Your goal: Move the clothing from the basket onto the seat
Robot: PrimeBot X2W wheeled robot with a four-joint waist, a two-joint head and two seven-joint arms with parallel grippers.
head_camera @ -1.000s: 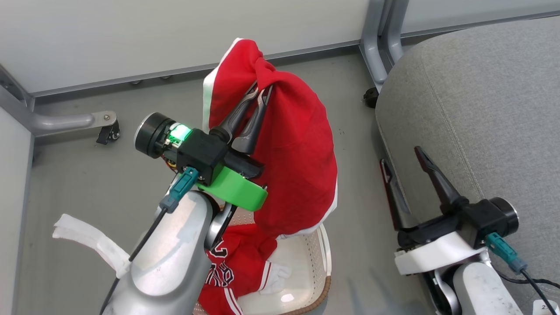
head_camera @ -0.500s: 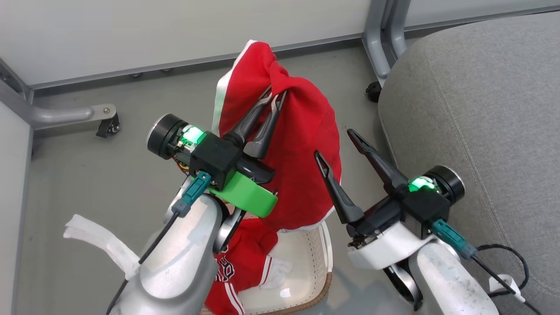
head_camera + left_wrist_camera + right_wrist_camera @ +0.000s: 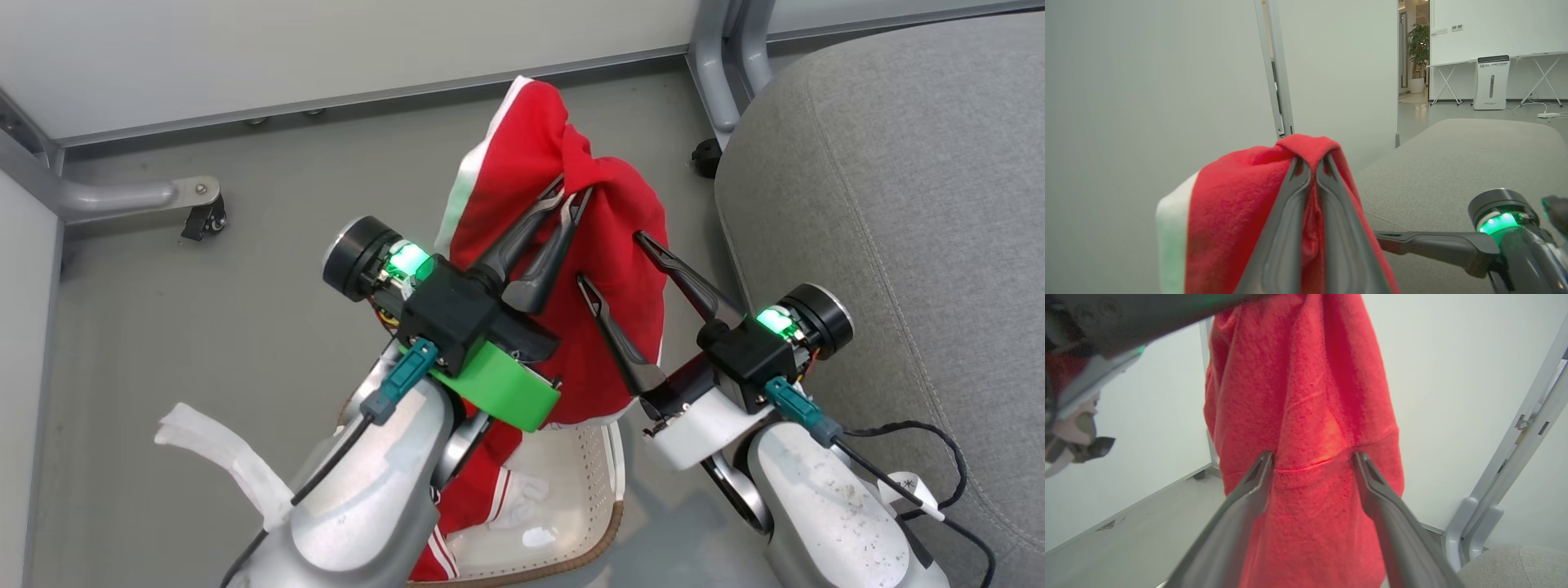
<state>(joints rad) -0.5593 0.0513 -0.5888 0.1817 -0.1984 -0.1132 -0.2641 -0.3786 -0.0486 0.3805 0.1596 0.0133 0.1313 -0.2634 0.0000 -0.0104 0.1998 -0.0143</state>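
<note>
- Below your left fingers, the basket is mostly covered by the left forearm and the hanging plain red piece. Its near rim shows just above the head view's bottom edge.
- Of the jersey inside it you get a striped strip beside that forearm; its lettering is hidden.
- Right of your right fingers, the seat runs off the frame.
- In the right wrist view, a dark blurred shape crosses above the fingers, and you cannot tell whether their tips touch the cloth.
</note>
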